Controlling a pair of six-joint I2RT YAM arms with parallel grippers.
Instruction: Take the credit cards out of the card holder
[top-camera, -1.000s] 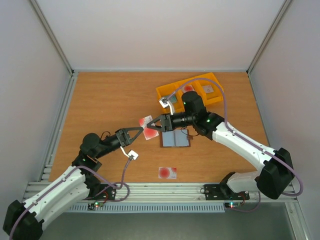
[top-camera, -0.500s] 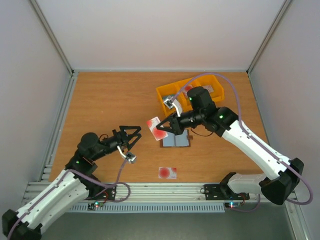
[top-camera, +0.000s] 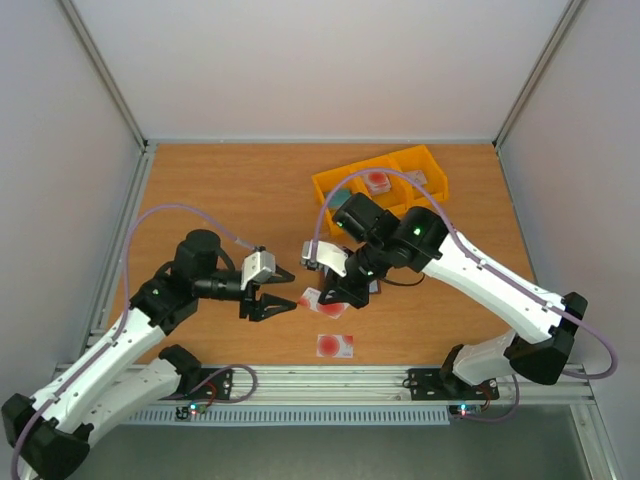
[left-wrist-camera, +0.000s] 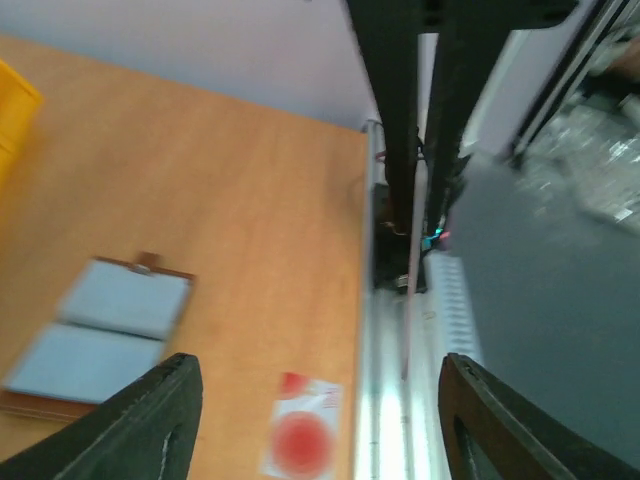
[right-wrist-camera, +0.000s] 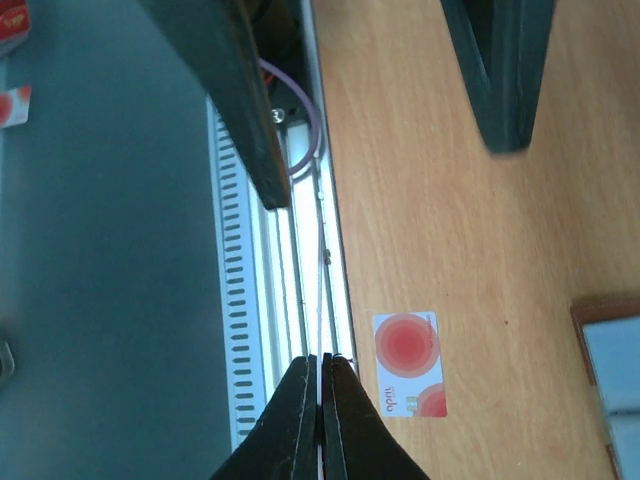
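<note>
Right hand (right-wrist-camera: 320, 375) pinches one credit card (top-camera: 316, 299) — second card (right-wrist-camera: 410, 363) beside it; left hand (top-camera: 282, 293) spread, empty; card holder (left-wrist-camera: 100, 330) looks emptied.

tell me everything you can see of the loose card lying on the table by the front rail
The loose credit card is a thin, flat rectangle that looks like plastic. Its pale face is up, with a large red round spot of concentric rings, part of a second red spot at one corner, and small dark print too fine to read. It lies flat on the wooden table, long side along the metal rail at the near edge, close to the rail but not on it. Nothing else touches it.
</note>
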